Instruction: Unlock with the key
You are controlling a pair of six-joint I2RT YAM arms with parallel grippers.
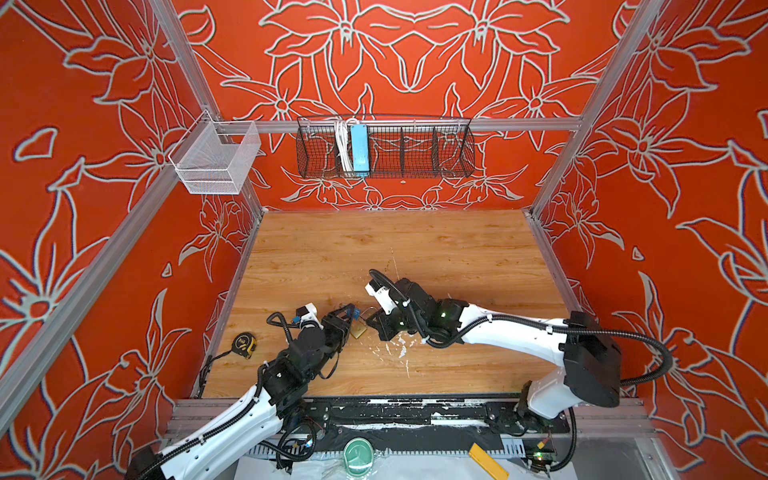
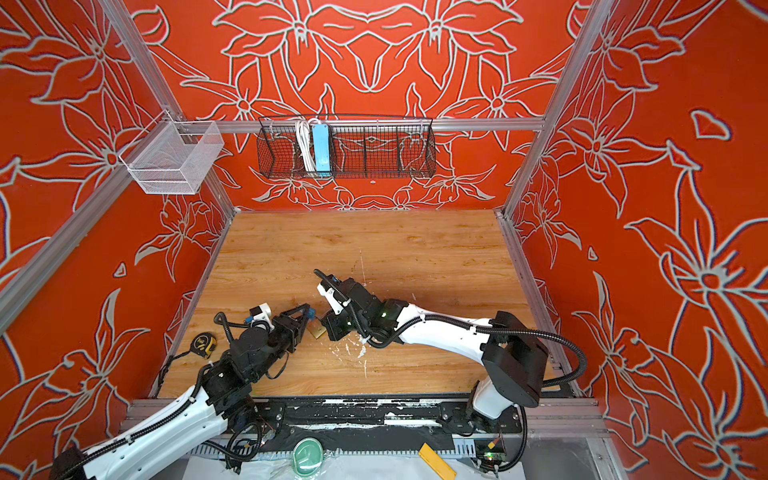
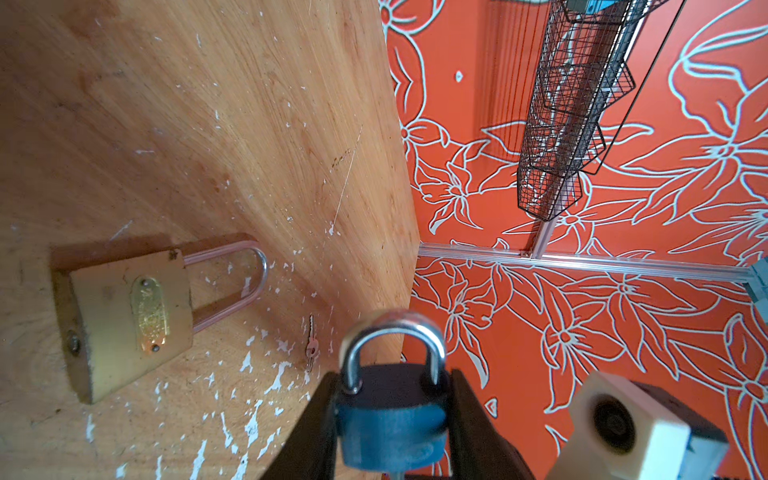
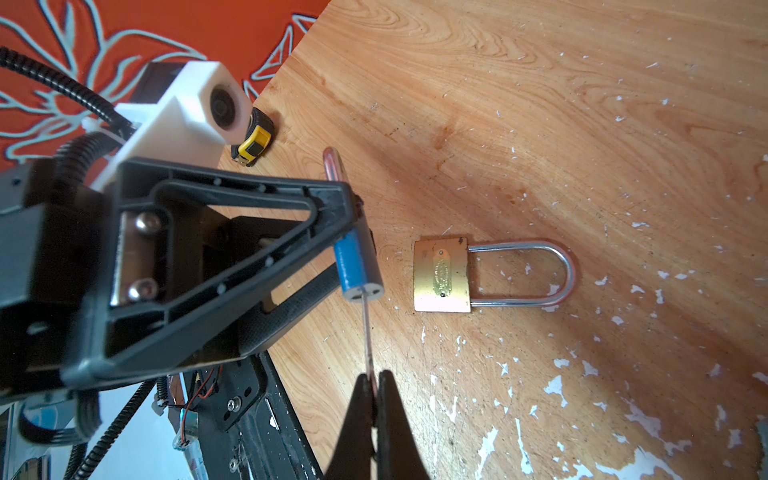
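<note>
My left gripper (image 3: 392, 376) clamps the blue padlock (image 4: 353, 266); my right gripper (image 4: 376, 380) pinches the key (image 4: 366, 332), seemingly seated; twisting off-axis could bend it.

The left arm (image 1: 226, 430) and right arm (image 1: 515, 332) are being held low and stretched inward toward each other. A lock (image 3: 390, 432) is being clamped by its sides in the left gripper (image 3: 392, 386). A key (image 4: 367, 332) is being pinched in the right gripper (image 4: 376, 388), its jaws pressed together, and is being pointed at the left gripper.
</note>
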